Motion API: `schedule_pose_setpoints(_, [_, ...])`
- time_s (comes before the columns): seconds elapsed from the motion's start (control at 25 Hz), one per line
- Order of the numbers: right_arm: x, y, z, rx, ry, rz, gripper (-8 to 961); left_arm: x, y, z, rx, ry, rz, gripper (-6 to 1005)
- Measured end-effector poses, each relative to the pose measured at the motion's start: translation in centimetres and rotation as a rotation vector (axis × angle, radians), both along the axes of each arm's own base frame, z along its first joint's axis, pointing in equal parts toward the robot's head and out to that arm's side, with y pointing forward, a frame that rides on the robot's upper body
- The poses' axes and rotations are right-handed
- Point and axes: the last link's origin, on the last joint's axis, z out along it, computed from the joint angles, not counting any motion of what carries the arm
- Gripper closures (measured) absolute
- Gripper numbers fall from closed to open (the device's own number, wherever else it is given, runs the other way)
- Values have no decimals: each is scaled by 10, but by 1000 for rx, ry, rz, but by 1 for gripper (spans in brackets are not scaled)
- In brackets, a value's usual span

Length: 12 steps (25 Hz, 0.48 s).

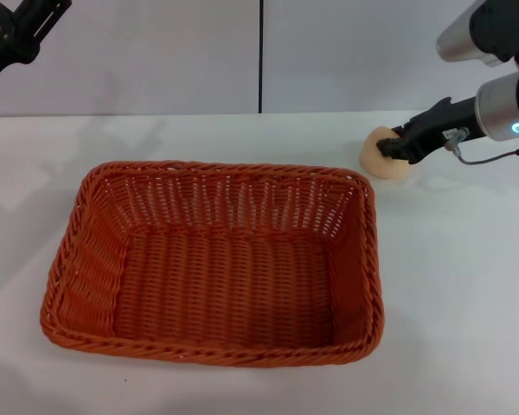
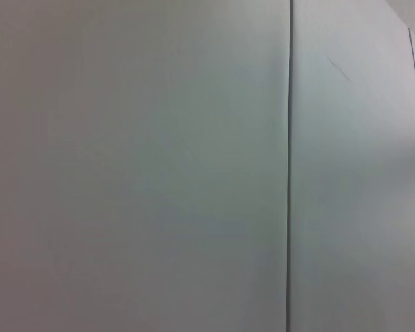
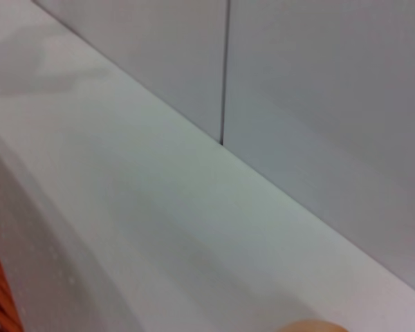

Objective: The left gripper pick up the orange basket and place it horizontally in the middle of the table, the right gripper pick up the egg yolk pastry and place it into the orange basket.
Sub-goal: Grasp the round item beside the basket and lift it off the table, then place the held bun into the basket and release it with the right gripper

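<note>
Pale cream egg yolk pastry [image 1: 382,156] pinched by the right gripper [image 1: 393,149], beside the orange basket [image 1: 95,259], nothing inside it. Left gripper [image 1: 17,35] is parked up top, can't tell its state.

orange woven basket [image 1: 216,268]; pale cream pastry [image 1: 382,156]; white table [image 1: 450,285]

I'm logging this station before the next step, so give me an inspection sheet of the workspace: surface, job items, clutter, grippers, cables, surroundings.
Surface: white table, flat, no spills seen.
Job items: orange basket lies open side up mid-table, nothing inside; egg yolk pastry sits on the table beyond the basket's far right corner, apart from it.
Clutter: nothing seen.
Grippers: right gripper is at the pastry, fingers around it; left gripper is raised at the far left, away from the basket.
Cables: thin cable hangs along the right arm, off the table.
Surroundings: grey panelled wall behind the table.
</note>
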Motion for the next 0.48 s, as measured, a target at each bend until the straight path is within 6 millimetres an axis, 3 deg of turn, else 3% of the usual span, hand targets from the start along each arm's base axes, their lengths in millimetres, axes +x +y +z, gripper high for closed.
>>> schedule_pose_setpoints(0.28, [4,-8,21,61,107,-21,784,0,0,0,2,1,2,216])
schedule_pose_setpoints(0.48, [1,-17,56,150,258,-8,817,0,0,-1,3,2,1,216])
